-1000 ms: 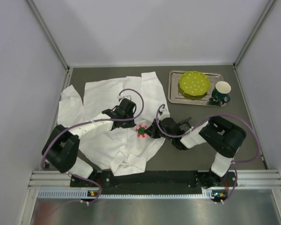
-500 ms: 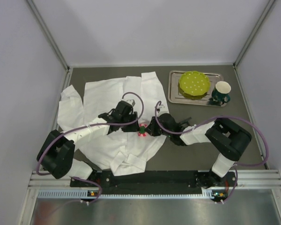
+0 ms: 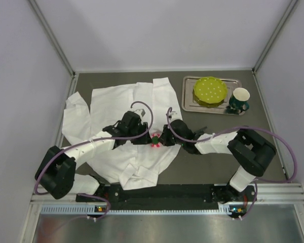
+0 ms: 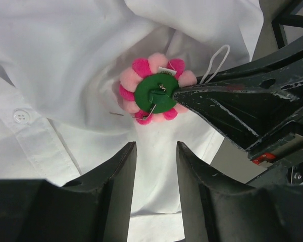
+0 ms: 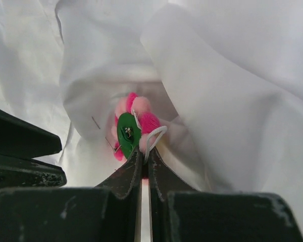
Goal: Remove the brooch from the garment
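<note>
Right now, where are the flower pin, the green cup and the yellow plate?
brooch (image 4: 155,94), left wrist view, its green back disc.
green cup (image 3: 240,97), top view, its white inside.
yellow plate (image 3: 210,89), top view, its middle.

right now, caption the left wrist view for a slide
Right gripper pinches the brooch by its edge, green back showing, shirt bunched behind it; left gripper open nearby

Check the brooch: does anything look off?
Yes. The brooch shows its green back, and its pin sticks out loose over the shirt. The right gripper pinches the brooch's edge, shut.
</note>
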Available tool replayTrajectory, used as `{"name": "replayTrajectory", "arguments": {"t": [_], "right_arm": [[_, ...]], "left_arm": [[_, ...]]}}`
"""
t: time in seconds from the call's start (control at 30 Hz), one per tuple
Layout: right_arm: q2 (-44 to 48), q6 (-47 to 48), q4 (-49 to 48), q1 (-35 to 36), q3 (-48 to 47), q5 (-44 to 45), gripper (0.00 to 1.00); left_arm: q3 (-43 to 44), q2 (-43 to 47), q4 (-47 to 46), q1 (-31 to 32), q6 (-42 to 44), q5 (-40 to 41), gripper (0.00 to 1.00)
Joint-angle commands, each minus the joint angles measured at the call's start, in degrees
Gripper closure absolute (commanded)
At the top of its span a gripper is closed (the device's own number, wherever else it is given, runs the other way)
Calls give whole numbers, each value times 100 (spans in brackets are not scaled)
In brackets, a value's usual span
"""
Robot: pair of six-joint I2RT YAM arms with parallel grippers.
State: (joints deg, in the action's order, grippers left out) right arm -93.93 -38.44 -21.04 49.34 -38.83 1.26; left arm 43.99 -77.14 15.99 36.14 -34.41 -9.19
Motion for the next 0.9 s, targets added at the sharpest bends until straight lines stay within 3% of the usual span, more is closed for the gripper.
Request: {"name": "replayTrajectory", "arguments": {"t": [0.0, 0.3, 0.57, 0.87], "right_arm": [[288, 547, 1082, 110, -764, 208, 100], [375, 1128, 2428, 576, -1285, 1148, 100], [805, 1198, 2719, 743, -1171, 1500, 100], [1192, 1269, 2921, 744, -1057, 1483, 100]], "left_arm": [[-215, 165, -368, -11, -127, -13, 59], [-356, 480, -360, -19, -355, 145, 57], [-496, 1131, -271, -81, -417, 515, 54], [-496, 1105, -377, -195, -593, 111, 54]]}}
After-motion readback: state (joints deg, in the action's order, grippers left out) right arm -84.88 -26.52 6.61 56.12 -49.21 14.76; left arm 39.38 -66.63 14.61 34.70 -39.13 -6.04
